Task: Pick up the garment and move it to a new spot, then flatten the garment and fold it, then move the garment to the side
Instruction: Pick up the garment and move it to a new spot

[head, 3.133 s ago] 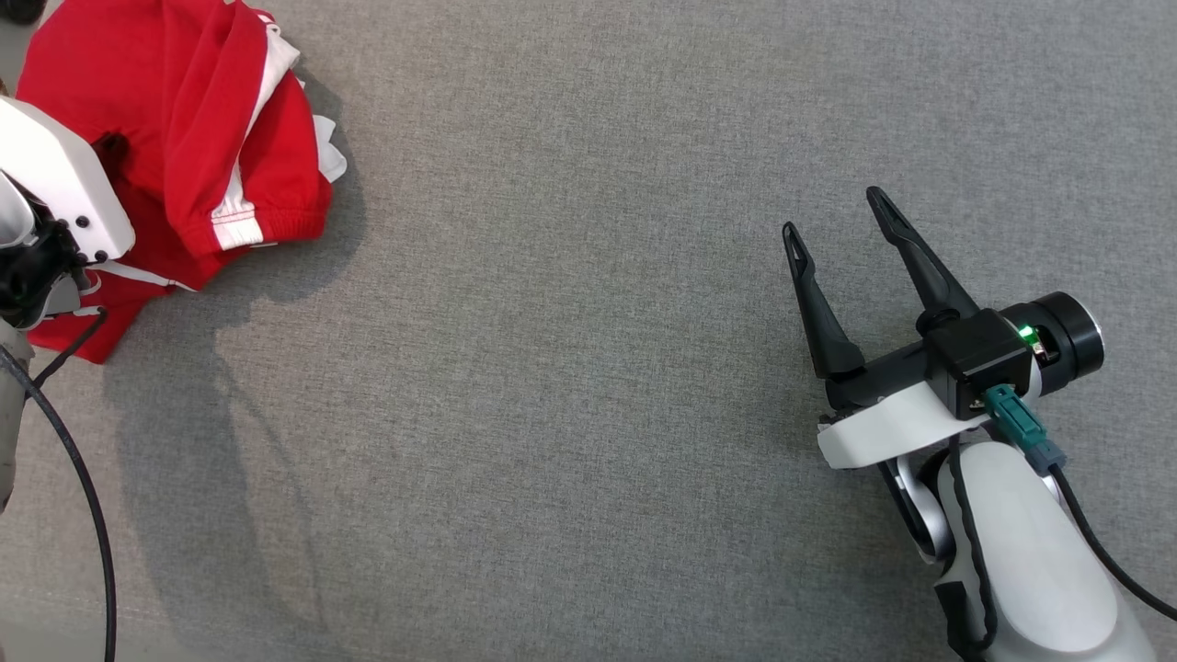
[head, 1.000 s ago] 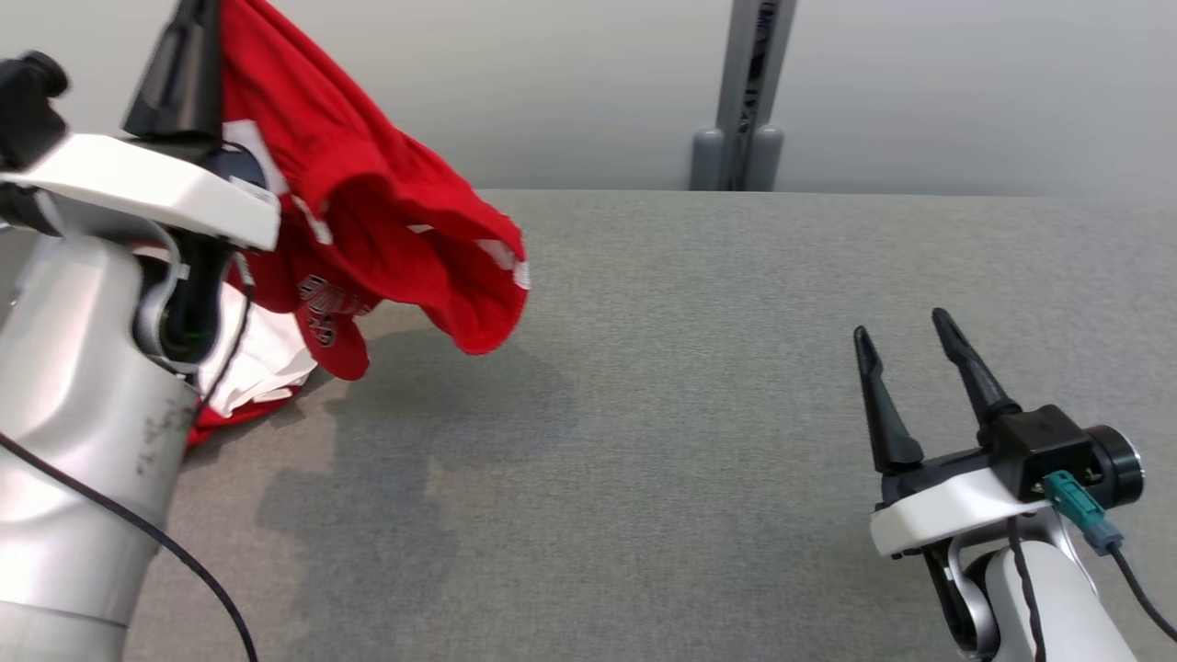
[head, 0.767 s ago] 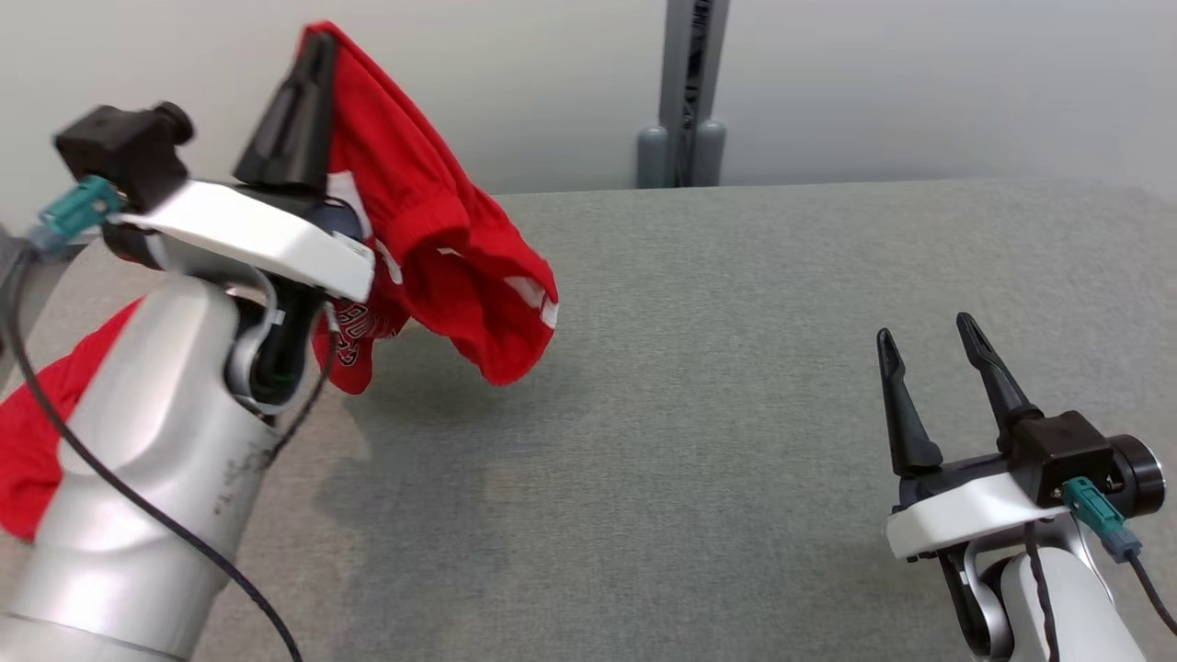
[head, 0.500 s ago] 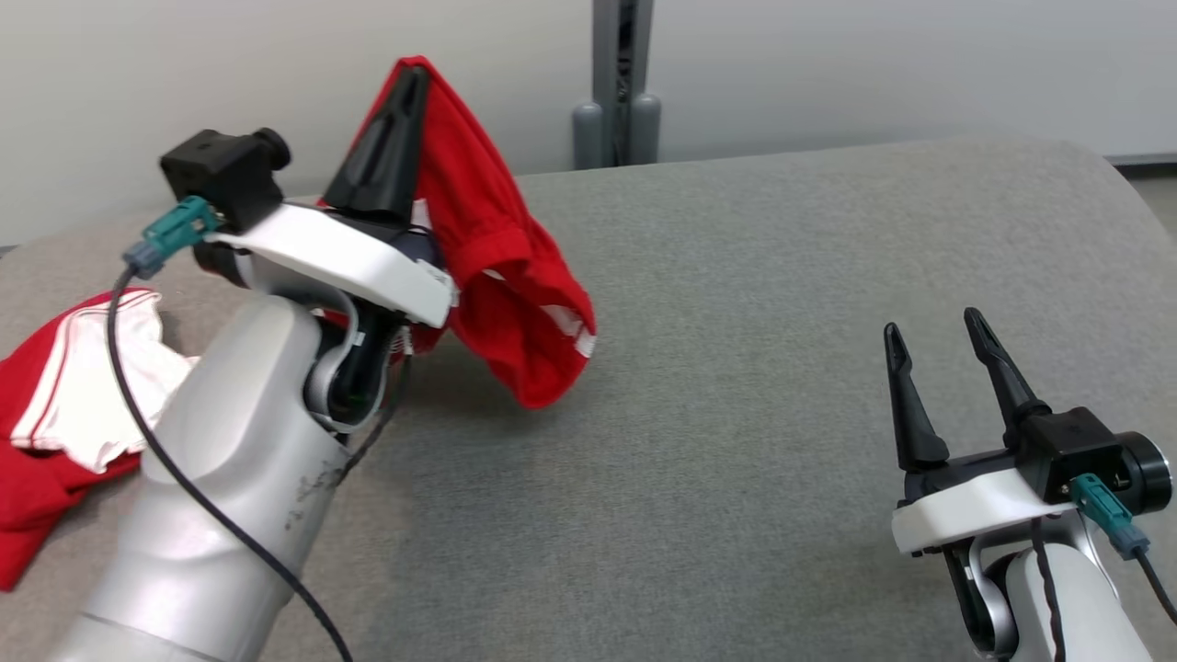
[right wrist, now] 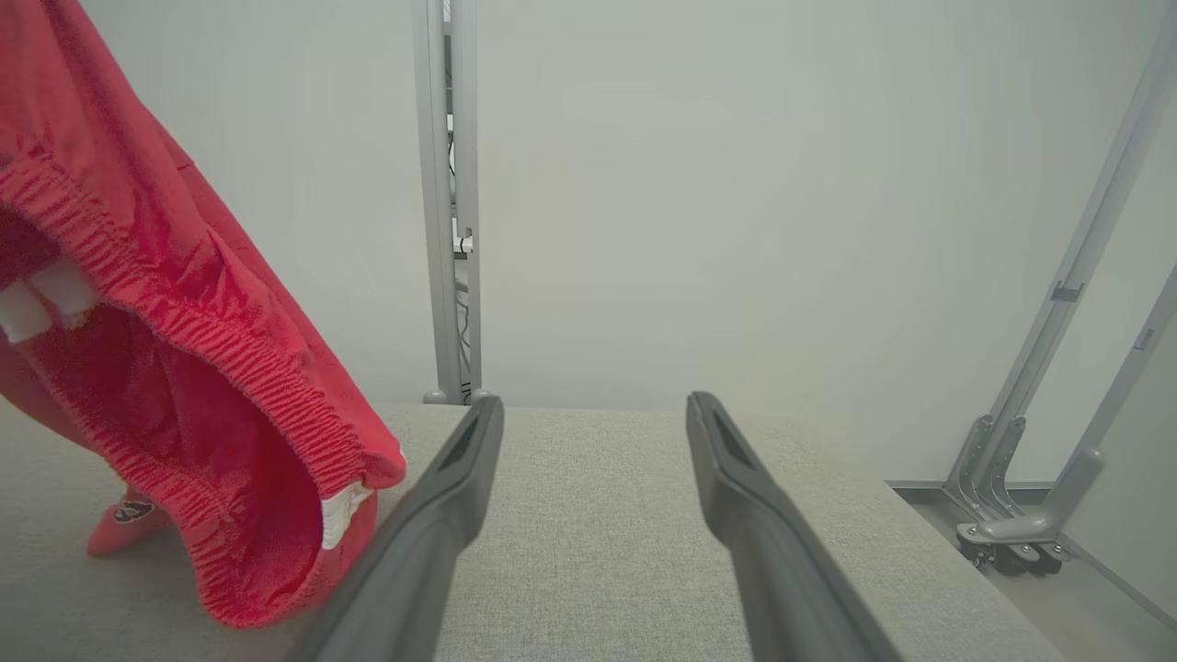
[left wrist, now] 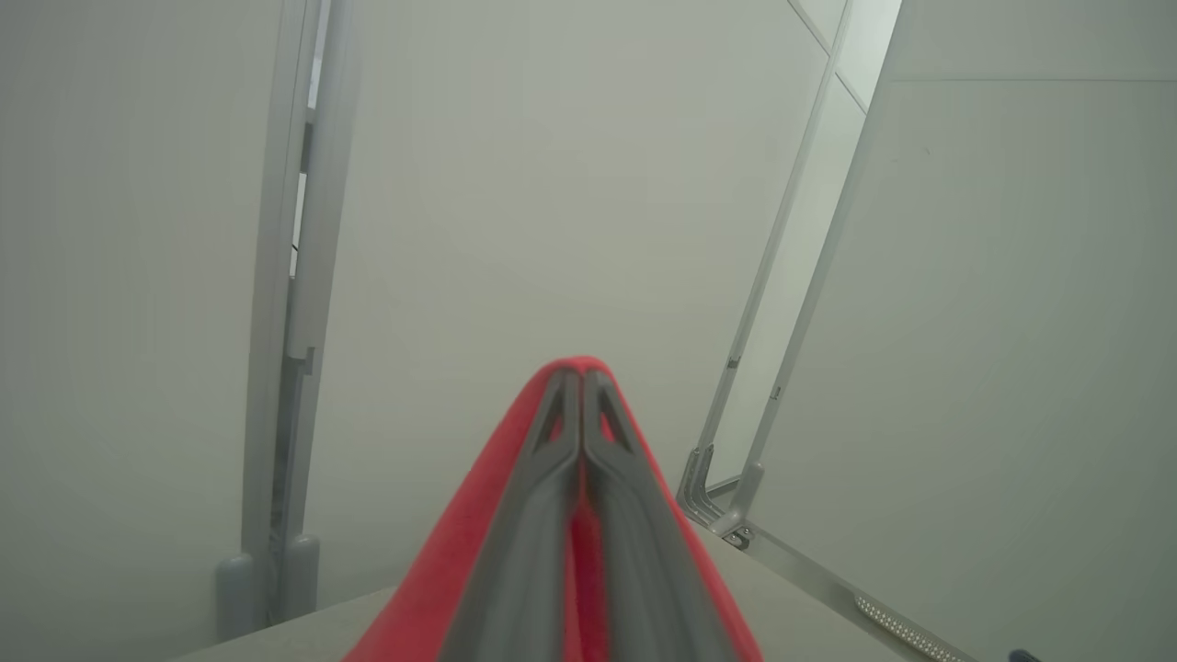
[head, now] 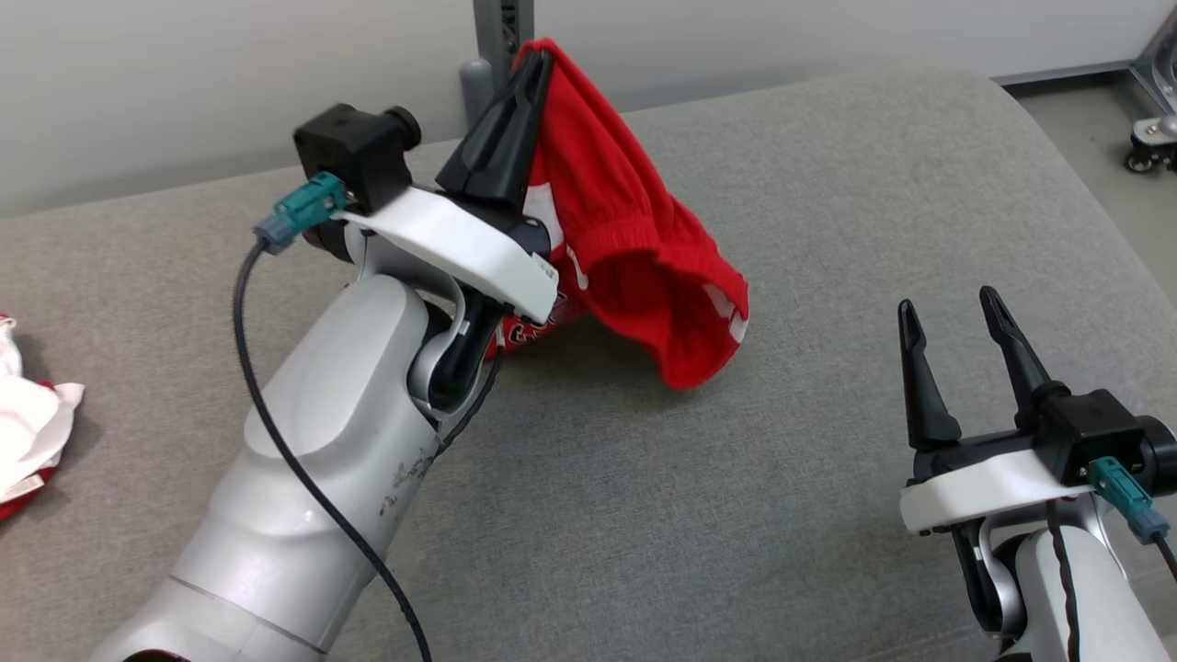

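Note:
The garment (head: 644, 267) is red with white trim and an elastic hem. It hangs from my left gripper (head: 538, 60), which is raised above the grey table and shut on a fold of the cloth. In the left wrist view the two fingers press together with red fabric (left wrist: 432, 588) draped around them. The garment's lower end droops to the table surface; the right wrist view shows its open hem (right wrist: 184, 368) at the left. My right gripper (head: 952, 313) stands open at the lower right, to the right of the garment, with nothing between its fingers (right wrist: 441, 496).
The grey fabric-covered table (head: 828, 230) extends to a rounded right edge. Another red and white cloth (head: 28, 432) lies at the far left edge. A grey post (head: 497, 37) stands behind the table against a pale wall. Wheeled frame legs (right wrist: 1011, 533) stand off the right side.
The left gripper has carried the hanging garment to the right across the table, away from the cloth on the left. The head camera has also swung. The right gripper stays open and has risen.

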Controlling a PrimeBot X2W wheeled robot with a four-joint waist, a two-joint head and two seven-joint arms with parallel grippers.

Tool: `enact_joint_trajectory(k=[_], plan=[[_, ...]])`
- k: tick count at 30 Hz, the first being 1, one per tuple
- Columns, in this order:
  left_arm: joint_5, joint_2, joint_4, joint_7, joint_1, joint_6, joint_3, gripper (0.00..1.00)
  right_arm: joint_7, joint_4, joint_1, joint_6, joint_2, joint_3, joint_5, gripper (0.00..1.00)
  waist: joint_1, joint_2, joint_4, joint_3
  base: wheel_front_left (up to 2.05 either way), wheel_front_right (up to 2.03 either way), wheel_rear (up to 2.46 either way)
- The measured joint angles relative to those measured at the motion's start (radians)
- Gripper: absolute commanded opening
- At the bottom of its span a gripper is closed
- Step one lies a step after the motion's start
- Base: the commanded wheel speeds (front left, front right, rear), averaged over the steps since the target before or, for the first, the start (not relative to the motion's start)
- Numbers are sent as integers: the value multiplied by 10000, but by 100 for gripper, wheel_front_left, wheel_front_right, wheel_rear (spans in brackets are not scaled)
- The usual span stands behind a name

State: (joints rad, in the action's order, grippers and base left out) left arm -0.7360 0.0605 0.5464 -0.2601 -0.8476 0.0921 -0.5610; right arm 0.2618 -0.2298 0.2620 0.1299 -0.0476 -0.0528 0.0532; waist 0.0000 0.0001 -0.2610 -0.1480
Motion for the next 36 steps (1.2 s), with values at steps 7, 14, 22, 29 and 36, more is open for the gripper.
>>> enact_joint_trajectory(k=[7, 14, 22, 29, 36], plan=[[725, -92, 1400, -15, 336, -90, -535, 0, 0, 10, 200, 0, 0, 29, 69, 100, 0, 0, -330, -456, 0, 0, 0], [963, -123, 2656, -17, 717, 127, -1450, 0, 0, -6, 325, 0, 2, -123, 155, 100, 0, 0, -457, -746, 0, 0, 0], [314, -128, 3871, 209, 788, 213, -2462, 100, 0, -58, 449, 0, 2, -428, 303, 100, 0, 0, -370, -787, 0, 0, 0], [232, -125, 3283, -2, 433, -134, -1802, 100, 0, -77, 372, 0, 0, -330, 153, 100, 0, 0, 35, -585, 0, 0, 0], [1584, 328, 744, -33, 1337, -495, 441, 100, 0, -36, 312, 0, 2, -307, -69, 100, 0, 0, 618, -266, 0, 0, 0]])
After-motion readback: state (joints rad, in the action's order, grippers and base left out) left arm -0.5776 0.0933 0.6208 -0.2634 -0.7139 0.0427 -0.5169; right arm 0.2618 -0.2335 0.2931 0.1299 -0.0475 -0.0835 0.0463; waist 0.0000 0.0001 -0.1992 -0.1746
